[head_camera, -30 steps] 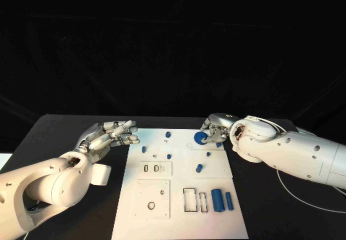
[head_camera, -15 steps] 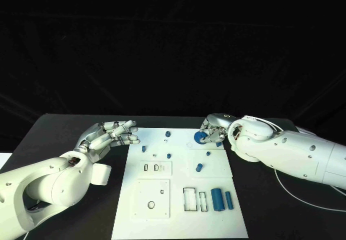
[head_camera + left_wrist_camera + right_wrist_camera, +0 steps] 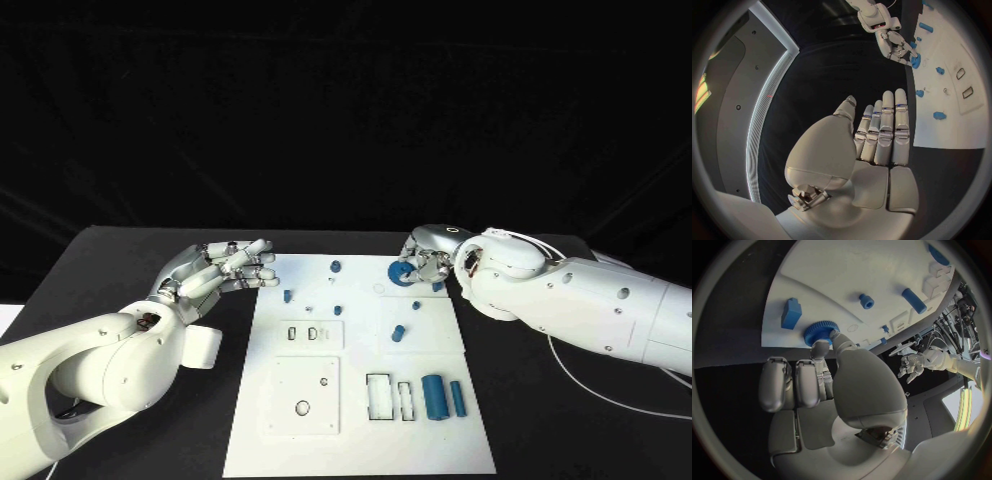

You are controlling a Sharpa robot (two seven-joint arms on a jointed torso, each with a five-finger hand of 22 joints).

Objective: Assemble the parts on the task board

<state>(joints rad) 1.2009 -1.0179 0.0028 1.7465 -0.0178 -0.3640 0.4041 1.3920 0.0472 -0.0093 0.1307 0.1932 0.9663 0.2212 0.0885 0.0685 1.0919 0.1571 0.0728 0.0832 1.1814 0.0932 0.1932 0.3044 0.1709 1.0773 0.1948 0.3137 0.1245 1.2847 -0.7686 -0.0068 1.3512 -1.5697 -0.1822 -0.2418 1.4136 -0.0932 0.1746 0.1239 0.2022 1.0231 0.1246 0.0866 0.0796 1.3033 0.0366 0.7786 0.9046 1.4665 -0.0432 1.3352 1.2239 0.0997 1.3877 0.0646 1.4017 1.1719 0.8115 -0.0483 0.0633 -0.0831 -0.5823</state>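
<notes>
1. Nearest, at the lower middle of the head view, the board (image 3: pixel 361 440) is a flat, matte white plate with dark-outlined cutouts: an oval hole in a square panel, and upright rectangular slots.
2. Just right of those slots lie two smooth blue cylinders (image 3: pixel 434 399), side by side, the left one thicker.
3. At the lower left, the left arm is glossy white and rounded. Its silver left hand (image 3: pixel 224 270) hovers just off the board's left edge, fingers straight, close together and holding nothing; the left wrist view shows them flat and extended (image 3: pixel 882 137).
4. Mid-board, small blue pegs (image 3: pixel 400 333) stand scattered, short and rounded, with two small pale slots to their left.
5. At the board's upper right corner, the right hand (image 3: pixel 423 262) pinches a blue gear (image 3: pixel 400 273). The right wrist view shows the gear (image 3: pixel 821 331) as a ridged, toothed disc resting on the white plate, with thumb and a fingertip closed on its rim and the other fingers curled beside it.
6. Next to the gear in that view sit a blocky blue piece (image 3: pixel 791 313) and a short tube-shaped peg (image 3: pixel 866 301).
7. The tabletop (image 3: pixel 130 270) is flat matte black, under the board and both arms.
8. Behind it, the background is dark and plain.
</notes>
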